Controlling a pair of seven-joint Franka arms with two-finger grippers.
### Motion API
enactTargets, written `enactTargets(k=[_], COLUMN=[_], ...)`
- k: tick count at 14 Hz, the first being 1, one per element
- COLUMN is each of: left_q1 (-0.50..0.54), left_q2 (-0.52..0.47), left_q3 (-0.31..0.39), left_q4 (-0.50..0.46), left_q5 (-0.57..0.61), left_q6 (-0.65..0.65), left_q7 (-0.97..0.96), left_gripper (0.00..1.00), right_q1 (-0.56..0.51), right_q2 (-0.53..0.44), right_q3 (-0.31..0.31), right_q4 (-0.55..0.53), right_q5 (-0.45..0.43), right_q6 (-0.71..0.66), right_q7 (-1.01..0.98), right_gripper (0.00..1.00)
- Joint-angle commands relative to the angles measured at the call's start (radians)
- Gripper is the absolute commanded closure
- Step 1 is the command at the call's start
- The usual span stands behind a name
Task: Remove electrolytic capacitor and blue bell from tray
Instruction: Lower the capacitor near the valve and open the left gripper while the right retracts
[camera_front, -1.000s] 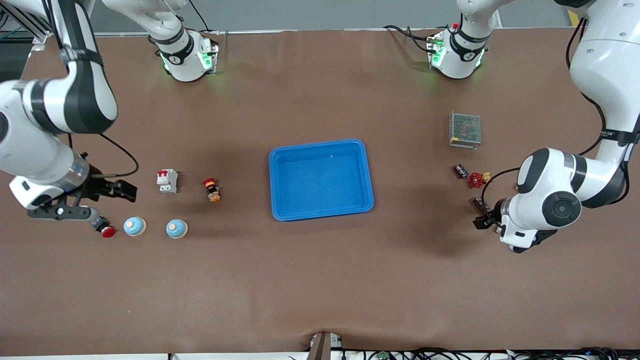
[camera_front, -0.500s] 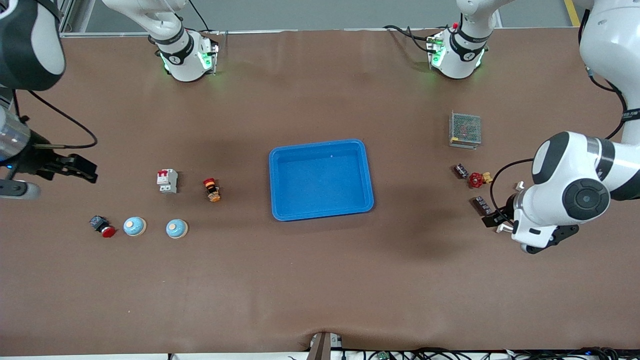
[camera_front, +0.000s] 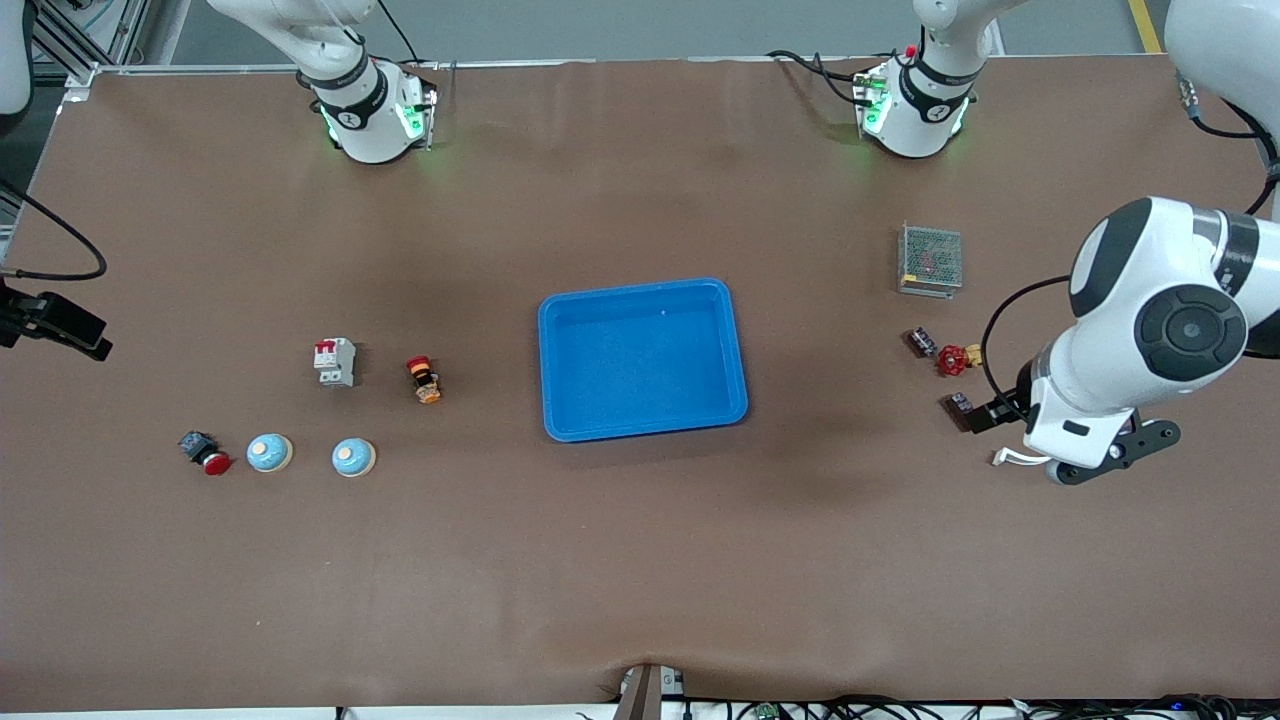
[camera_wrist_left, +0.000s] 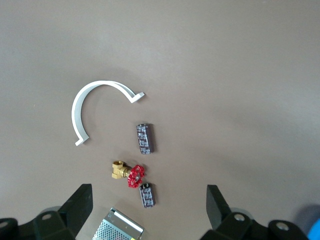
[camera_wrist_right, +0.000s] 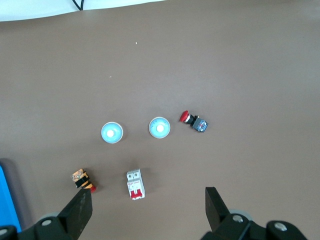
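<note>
Two small dark capacitors lie at the left arm's end of the table, one beside a red valve, the other nearer the camera. Both show in the left wrist view. Two pale blue bells sit at the right arm's end and show in the right wrist view. My left gripper is open and empty, high over the capacitors. My right gripper is open and empty, high over the table's edge. A blue tray lies mid-table.
A metal mesh box and a white curved strip lie near the capacitors. A white circuit breaker, a small orange and red part and a red push button lie near the bells.
Both arms have risen and drawn back toward their ends of the table. The right gripper left the red button; the left gripper lifted off beside the nearer capacitor. No object moved.
</note>
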Motion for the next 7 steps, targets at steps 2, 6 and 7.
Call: enactTargets(k=[2, 6, 7], left_q1=[0.009, 0.003, 0.001], left_q2=[-0.063, -0.138, -0.156], left_q3=[-0.029, -0.026, -0.023], left_q4=[0.006, 0.006, 0.004], left_q5=[-0.02, -0.062, -0.078], left_q6=[-0.032, -0.06, -0.06], left_q7=[0.021, 0.022, 0.031], left_gripper=[0.0, 0.0, 0.0], right_q1=[-0.024, -0.041, -0.039], right_q2=[-0.012, -0.012, -0.012], right_q3=[0.013, 0.016, 0.016], right_q4=[0.026, 0.031, 0.031], right_q5=[0.037, 0.053, 0.053], right_q6=[-0.047, -0.047, -0.047], right_q7=[0.01, 0.005, 0.005], right_gripper=[0.0, 0.0, 0.0])
